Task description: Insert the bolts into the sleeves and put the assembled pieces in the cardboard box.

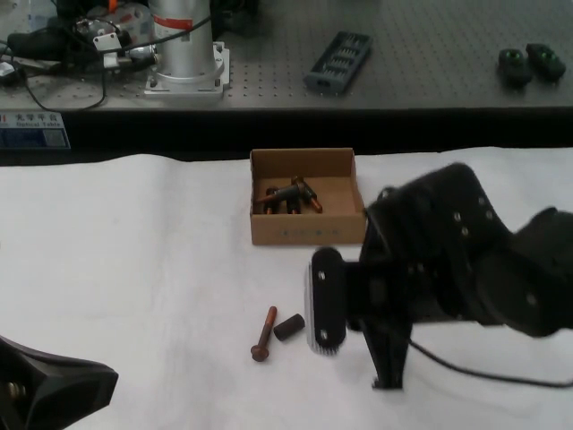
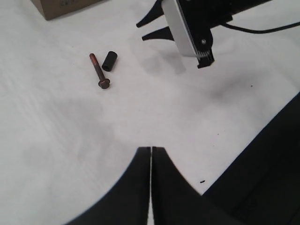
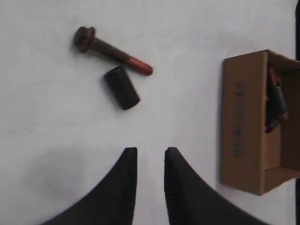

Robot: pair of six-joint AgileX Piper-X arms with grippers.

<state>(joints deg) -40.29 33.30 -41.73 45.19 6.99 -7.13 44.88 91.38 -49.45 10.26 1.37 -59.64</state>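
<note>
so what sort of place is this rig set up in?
Most likely a robotics lab. Behind the work area is a perforated optical breadboard table carrying a metal column base and loose cables. In front, a white sheet holds a cardboard box, a loose bolt and a sleeve.

White-covered counter point(image 1: 134, 233) bearing a cardboard box point(image 1: 307, 235), a loose bolt point(image 1: 264, 334), a black sleeve point(image 1: 288, 327) just beside it
</note>
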